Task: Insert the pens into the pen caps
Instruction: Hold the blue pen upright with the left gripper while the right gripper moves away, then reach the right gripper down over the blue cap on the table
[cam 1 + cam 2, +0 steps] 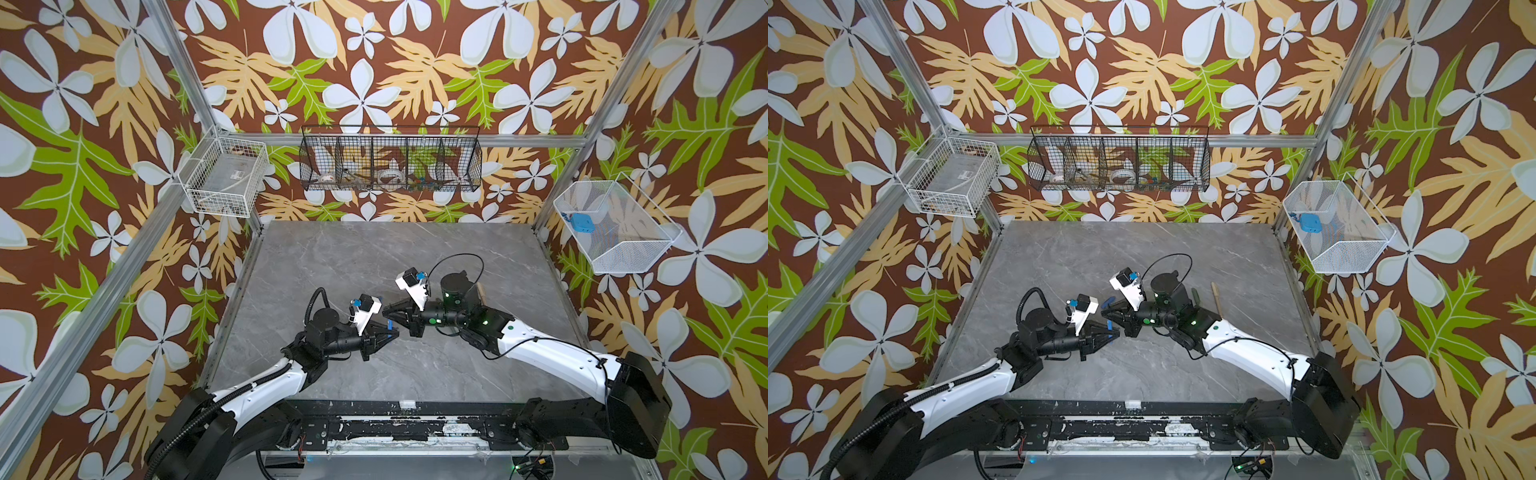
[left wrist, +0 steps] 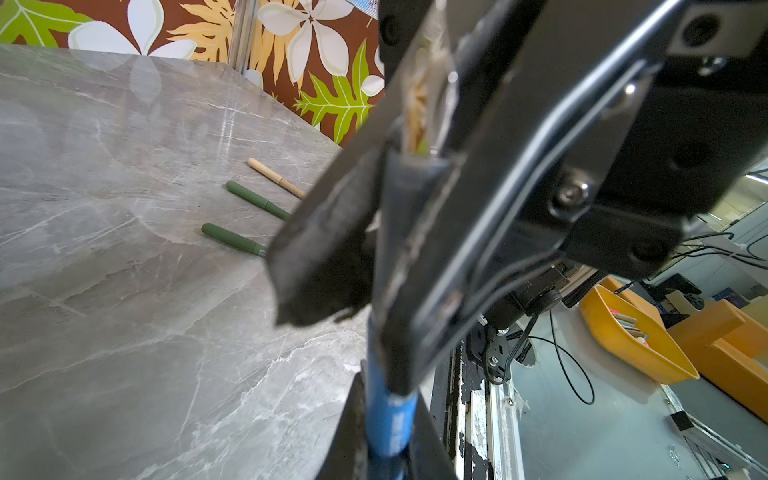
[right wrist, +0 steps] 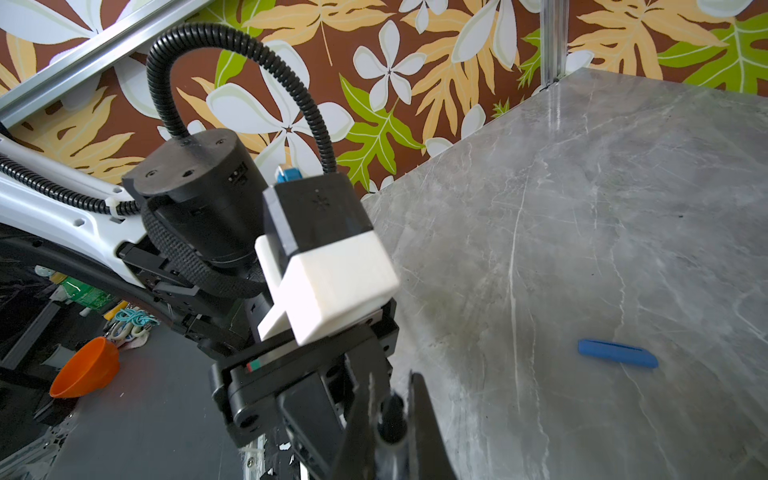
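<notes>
Left gripper [image 1: 395, 333] is clamping the blue pen [image 2: 390, 419], its white print unreadable; right gripper [image 1: 386, 309] is pinching the same pen above the table [image 1: 353, 257]. Blue cap [image 3: 618, 353] is lying on the table; right mesh basket [image 1: 631, 249] is holding a blue block [image 1: 579, 222]

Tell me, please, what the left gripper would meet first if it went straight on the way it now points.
Most likely the right gripper: in both top views the left gripper, shut on the blue pen, points at it nearly tip to tip, though exact depth is unclear.
</notes>
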`<action>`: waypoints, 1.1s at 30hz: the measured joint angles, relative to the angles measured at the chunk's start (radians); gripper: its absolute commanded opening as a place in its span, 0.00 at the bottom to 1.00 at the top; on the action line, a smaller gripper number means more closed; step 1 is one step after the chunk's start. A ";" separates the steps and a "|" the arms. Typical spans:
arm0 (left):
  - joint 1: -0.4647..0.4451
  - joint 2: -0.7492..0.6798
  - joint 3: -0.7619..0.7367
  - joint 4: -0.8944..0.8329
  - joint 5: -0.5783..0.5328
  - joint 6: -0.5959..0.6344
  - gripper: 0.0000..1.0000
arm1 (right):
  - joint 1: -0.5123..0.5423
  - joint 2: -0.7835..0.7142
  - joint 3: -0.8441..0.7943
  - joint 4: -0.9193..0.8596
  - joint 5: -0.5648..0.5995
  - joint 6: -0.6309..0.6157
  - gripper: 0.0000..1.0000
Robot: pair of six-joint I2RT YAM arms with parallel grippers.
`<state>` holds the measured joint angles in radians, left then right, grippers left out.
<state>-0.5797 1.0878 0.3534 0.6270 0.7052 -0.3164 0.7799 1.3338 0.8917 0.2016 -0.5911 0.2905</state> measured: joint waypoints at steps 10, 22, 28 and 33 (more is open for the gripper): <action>0.000 -0.030 0.001 -0.034 -0.049 0.001 0.00 | -0.001 -0.014 -0.006 0.008 0.025 -0.002 0.40; 0.000 -0.113 0.008 -0.197 -0.362 0.038 0.00 | -0.062 0.066 0.202 -0.188 0.287 0.022 0.48; 0.000 -0.146 -0.001 -0.232 -0.436 0.053 0.00 | -0.123 0.261 0.326 -0.255 0.381 -0.001 0.51; 0.000 -0.162 -0.009 -0.233 -0.436 0.057 0.00 | -0.125 0.523 0.565 -0.345 0.366 -0.047 0.51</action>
<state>-0.5793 0.9257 0.3443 0.3939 0.2687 -0.2596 0.6552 1.8572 1.4567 -0.1432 -0.2253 0.2436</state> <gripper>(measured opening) 0.133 0.511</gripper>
